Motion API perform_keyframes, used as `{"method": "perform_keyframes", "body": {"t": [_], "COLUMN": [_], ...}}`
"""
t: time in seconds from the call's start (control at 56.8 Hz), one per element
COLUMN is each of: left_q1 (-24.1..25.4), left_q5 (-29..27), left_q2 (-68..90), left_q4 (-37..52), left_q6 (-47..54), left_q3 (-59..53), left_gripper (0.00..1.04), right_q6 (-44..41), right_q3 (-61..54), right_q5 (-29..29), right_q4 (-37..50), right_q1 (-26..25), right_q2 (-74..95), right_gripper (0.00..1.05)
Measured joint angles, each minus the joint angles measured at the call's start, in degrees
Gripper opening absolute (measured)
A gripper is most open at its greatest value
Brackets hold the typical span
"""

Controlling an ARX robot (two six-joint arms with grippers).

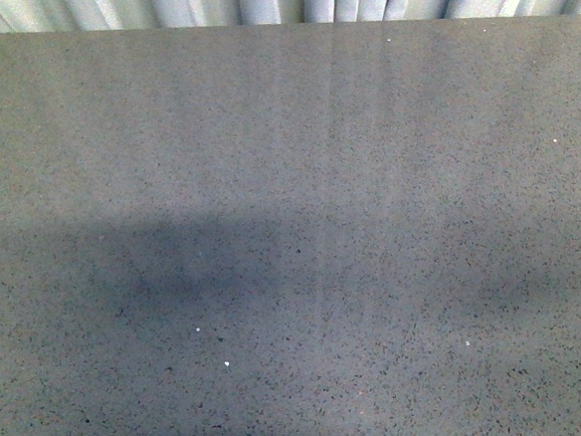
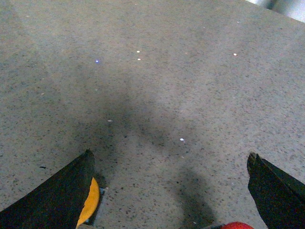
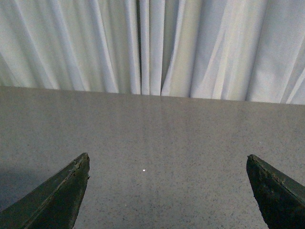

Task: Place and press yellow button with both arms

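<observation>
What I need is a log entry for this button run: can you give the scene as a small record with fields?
table: gray speckled surface
backdrop: white curtain behind the table's far edge
yellow button: only an edge of its orange-yellow cap shows, close beside one left finger, not gripped
red object: a sliver at the frame edge, too little to identify
left gripper: open, bare table between the fingers
right gripper: open, holding nothing
front view: neither arm nor button visible
</observation>
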Motion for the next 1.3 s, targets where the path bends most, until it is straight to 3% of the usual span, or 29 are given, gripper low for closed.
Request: {"method": "perform_keyframes", "body": {"t": [0.317,1.126,1.25,1.302], "left_q1": [4.37,5.49,5.35,5.29], "left_q5": [-0.59,-3.15,-3.15,-3.15], "left_q2": [6.38,16.31,16.57,16.68], "left_q4": [3.19,7.5,7.72,7.89], "left_q6": [1.31,2.58,2.67,2.71], "left_q3": [0.57,3.1,2.97,2.86], "left_gripper": [0.96,0.95,0.87,0.79], "right_q6": [0.0,0.0,0.0,0.0], "right_q3": [0.0,0.0,0.0,0.0], "right_q5": [0.02,0.0,0.0,0.0], "right_q4": [0.0,0.0,0.0,0.0], "right_q1": [0.0,0.0,0.0,0.0], "right_q2": [0.0,0.0,0.0,0.0], "right_gripper": [0.96,0.96,0.96,0.96]}}
